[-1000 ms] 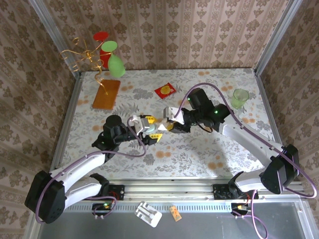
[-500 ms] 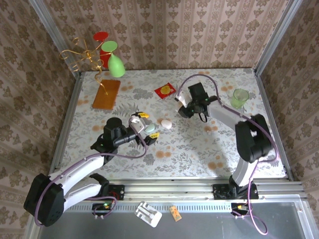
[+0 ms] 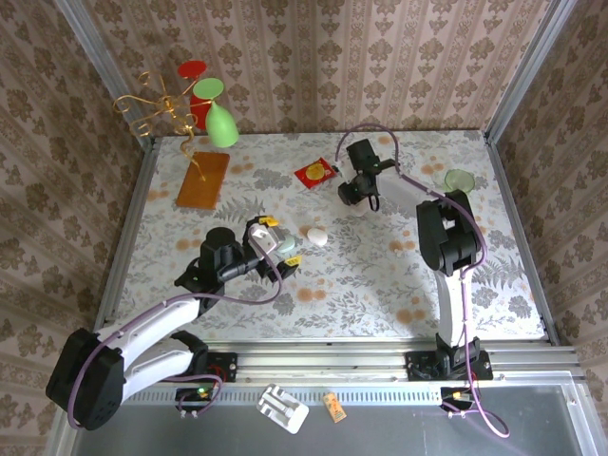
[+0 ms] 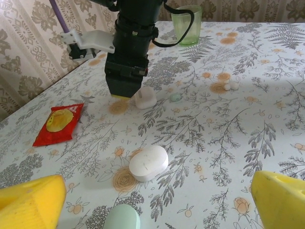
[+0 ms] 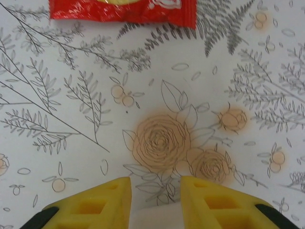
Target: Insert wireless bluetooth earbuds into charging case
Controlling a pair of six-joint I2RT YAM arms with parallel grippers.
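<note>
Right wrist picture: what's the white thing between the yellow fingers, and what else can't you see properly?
White piece inside the right pincer, right wrist view: bottom edge cuts it; what it is, or whether it's gripped, unclear.
Mint case, left wrist view: bottom edge cuts it.
Earbuds, left wrist view: too small for detail.
Green cup, top view: right arm covers part.

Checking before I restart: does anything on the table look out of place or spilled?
Two tiny white earbuds lie loose on the tablecloth, well apart from the white oval case and the mint case. The green cup stands upright; nothing spilled.
</note>
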